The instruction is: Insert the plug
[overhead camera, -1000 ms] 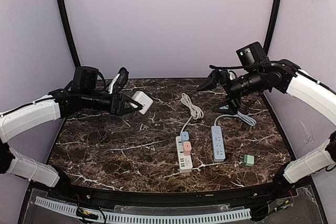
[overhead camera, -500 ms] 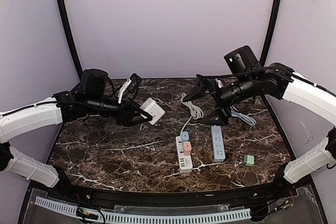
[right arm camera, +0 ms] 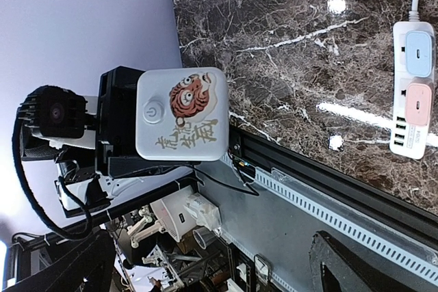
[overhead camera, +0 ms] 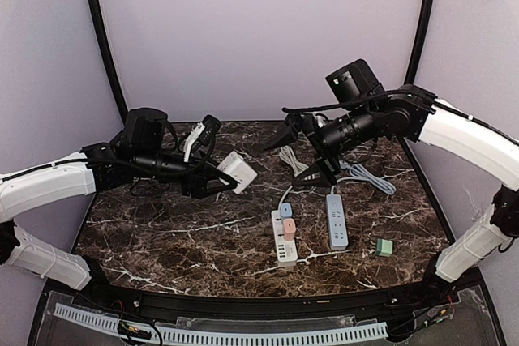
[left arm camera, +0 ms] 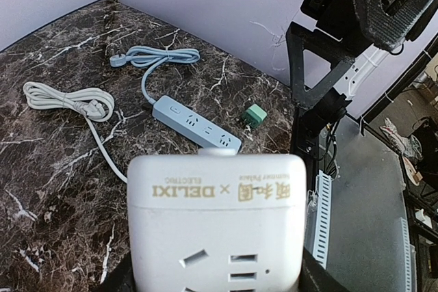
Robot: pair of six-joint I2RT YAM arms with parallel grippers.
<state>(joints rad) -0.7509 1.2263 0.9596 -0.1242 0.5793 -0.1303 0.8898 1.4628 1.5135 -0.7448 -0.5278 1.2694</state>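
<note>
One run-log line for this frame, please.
left gripper: shut on white socket cube, off the table | right gripper: open, empty, raised | white power strip, blue power strip, green adapter: on table | cube not plugged in

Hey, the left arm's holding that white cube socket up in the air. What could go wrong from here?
The open right hand hangs near the white cube socket; a bump could twist it in the left hand. The white cord lies coiled on the table roughly below the right hand and could snag if that hand descends.
</note>
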